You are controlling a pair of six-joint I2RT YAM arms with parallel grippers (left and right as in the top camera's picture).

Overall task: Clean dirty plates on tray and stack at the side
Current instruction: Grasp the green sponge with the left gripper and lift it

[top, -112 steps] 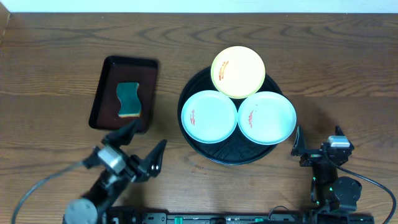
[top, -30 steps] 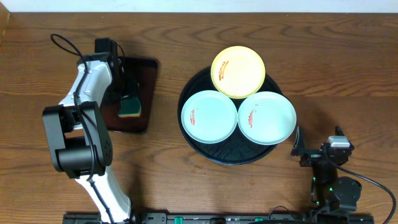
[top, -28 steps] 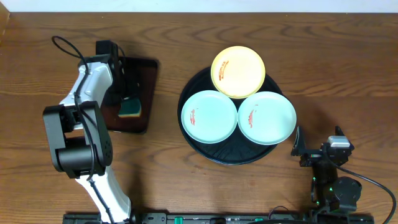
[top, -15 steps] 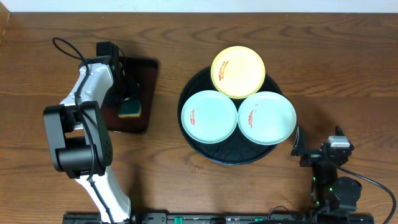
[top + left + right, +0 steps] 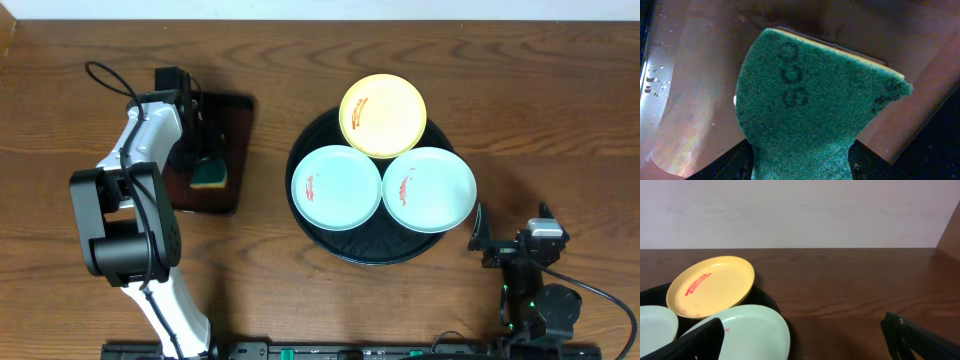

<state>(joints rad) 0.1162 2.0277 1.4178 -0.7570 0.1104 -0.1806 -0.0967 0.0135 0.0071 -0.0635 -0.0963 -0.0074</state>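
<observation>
Plates (image 5: pixel 336 188) judged rigid, light, slick; take by rim; left gripper (image 5: pixel 800 162) closing on soft sponge (image 5: pixel 810 95) waist, right gripper (image 5: pixel 802 330) spread.

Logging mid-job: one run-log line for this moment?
left claw: closing on teal sponge in dark rectangular tray | right claw: open | three smeared round plates: on glossy round black tray
</observation>
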